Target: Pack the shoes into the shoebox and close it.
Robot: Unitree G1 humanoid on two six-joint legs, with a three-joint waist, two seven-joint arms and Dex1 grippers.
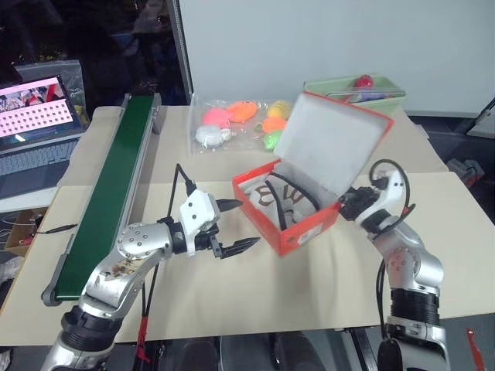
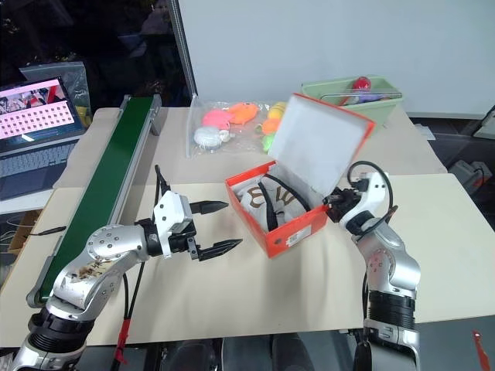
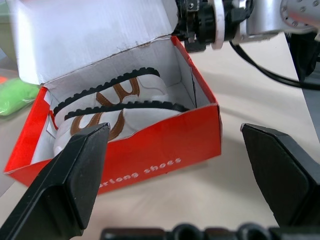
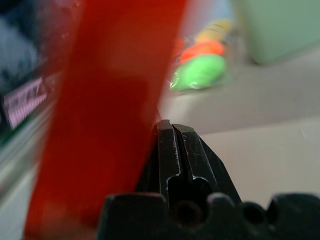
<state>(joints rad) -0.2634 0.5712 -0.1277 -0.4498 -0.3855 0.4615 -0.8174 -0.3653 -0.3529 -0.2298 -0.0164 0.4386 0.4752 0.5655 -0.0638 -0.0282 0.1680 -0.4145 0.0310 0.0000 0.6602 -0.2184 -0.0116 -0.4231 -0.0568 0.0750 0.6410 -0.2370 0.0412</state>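
Observation:
The red shoebox (image 1: 298,228) stands in the middle of the table with its lid (image 1: 329,147) raised and its white inside showing. Both white shoes (image 3: 122,102) with brown stripes lie inside it, side by side. My left gripper (image 1: 249,223) hovers open just left of the box's front corner, nothing between its fingers (image 3: 75,175). My right gripper (image 1: 344,203) is shut and empty. It sits at the back right of the box, with its tip (image 4: 172,145) against the red outer side of the lid (image 4: 110,100).
A green conveyor belt (image 1: 108,185) runs along the left side. An open laptop (image 1: 35,124) stands beyond it. Behind the box lie a clear bag of bright soft toys (image 1: 232,124) and a pale green bin (image 1: 356,89).

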